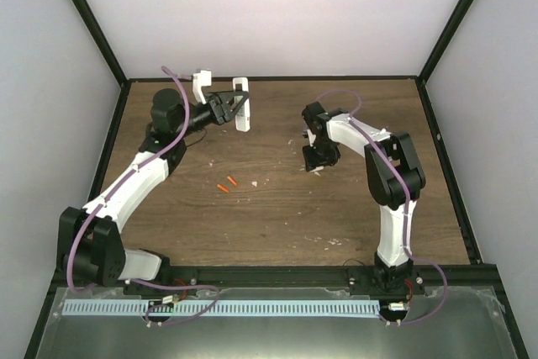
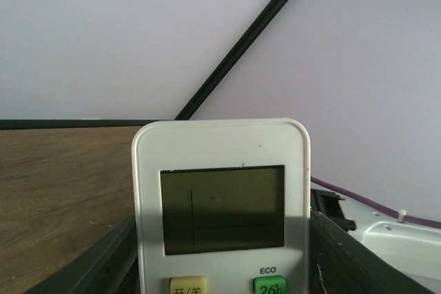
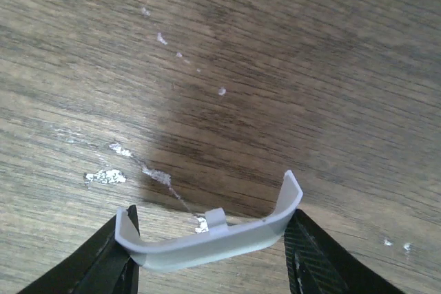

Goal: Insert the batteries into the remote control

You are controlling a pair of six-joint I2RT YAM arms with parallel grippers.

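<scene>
Left gripper (image 1: 234,107), seen from above, is raised left of centre toward the back of the table (image 1: 277,224) and pinches the remote control (image 1: 242,103) between its dark fingers; the white body stands on end, clear of the wood. The right gripper (image 1: 318,162) sits low over the middle right of the table, closed on a small white cover piece (image 1: 317,171) that reaches the surface. The batteries (image 1: 227,184), two tiny orange-red cylinders, lie close together on the bare wood nearer the front, between the two arms and well apart from the remote control. A white crumb (image 1: 255,182) lies just to their right.

The left wrist camera faces the front of the remote control (image 2: 220,149), held between the two fingers (image 2: 110,263) at its sides. Its greyish display (image 2: 222,208) is blank apart from faint lines. Below it, "ECO" is printed above a green button (image 2: 269,286) reading "26°"; a yellow button (image 2: 187,286) beside it carries Chinese characters cut off by the frame edge.

The right wrist camera shows the fingers (image 3: 103,266) squeezing the ends of the curved, pale grey cover piece (image 3: 213,244), whose small tab points toward the table (image 3: 275,67). White crumbs (image 3: 105,177) are scattered over the wood grain. No writing is readable here.
</scene>
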